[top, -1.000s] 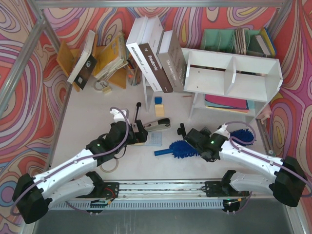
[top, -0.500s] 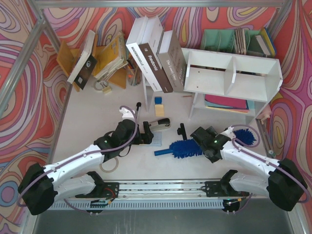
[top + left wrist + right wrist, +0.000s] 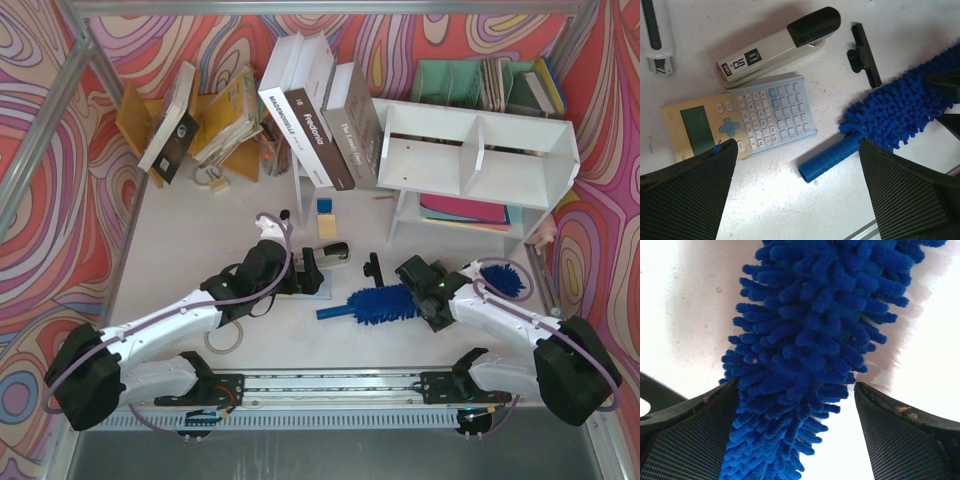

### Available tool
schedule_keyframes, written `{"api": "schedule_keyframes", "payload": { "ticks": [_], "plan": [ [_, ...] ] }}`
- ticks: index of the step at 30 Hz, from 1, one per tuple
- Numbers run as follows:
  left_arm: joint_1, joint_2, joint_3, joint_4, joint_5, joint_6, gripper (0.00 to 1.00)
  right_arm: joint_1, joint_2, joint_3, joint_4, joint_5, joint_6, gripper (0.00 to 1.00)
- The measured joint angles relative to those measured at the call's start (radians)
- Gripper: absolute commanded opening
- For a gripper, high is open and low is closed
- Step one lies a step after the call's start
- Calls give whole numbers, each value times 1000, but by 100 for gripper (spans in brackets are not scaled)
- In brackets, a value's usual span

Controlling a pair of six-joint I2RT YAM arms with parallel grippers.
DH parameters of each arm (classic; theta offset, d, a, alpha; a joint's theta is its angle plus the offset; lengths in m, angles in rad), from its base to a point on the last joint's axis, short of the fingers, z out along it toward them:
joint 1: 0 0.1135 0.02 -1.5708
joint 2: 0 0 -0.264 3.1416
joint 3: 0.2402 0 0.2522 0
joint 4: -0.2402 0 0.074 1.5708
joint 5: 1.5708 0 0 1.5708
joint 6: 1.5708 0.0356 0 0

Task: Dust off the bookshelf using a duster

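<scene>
Left wrist view is showing the left gripper hanging open above the white table, with the short handle of the long bright blue fluffy duster lying between its spread fingers. Rightward, the right gripper is straddling the duster's noodle head, jaws apart, not yet clamping. The wide white wooden bookshelf is standing well behind.

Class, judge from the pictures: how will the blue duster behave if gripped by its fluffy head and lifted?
The duster has soft-looking noodle bristles, so its head would probably squash and sag. Its ribbed handle looks rigid, likely a firmer hold.
</scene>
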Motion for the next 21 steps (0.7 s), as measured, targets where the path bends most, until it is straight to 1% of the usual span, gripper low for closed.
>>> {"api": "schedule_keyframes", "payload": {
  "ticks": [2, 5, 8, 9, 13, 14, 21],
  "plan": [
    [-1, 6, 9, 3, 10, 3, 98, -3, 0, -8, 0, 0, 13, 76],
    [-2, 16, 27, 6, 25, 11, 98, -4, -8, -16, -2, 4, 37, 63],
    [-6, 33, 48, 5, 43, 20, 98, -4, -24, -32, -1, 5, 58, 52],
    [-8, 44, 57, 5, 50, 25, 98, -4, -35, -37, -1, 7, 61, 45],
    [-24, 87, 92, 0, 71, 41, 98, -5, -79, -51, -2, 15, 71, 26],
    [-29, 97, 101, -4, 75, 45, 98, -5, -90, -53, -2, 19, 71, 22],
    [-83, 156, 168, -33, 83, 90, 98, -5, -132, -54, -6, 31, 73, 7]
  ]
}}
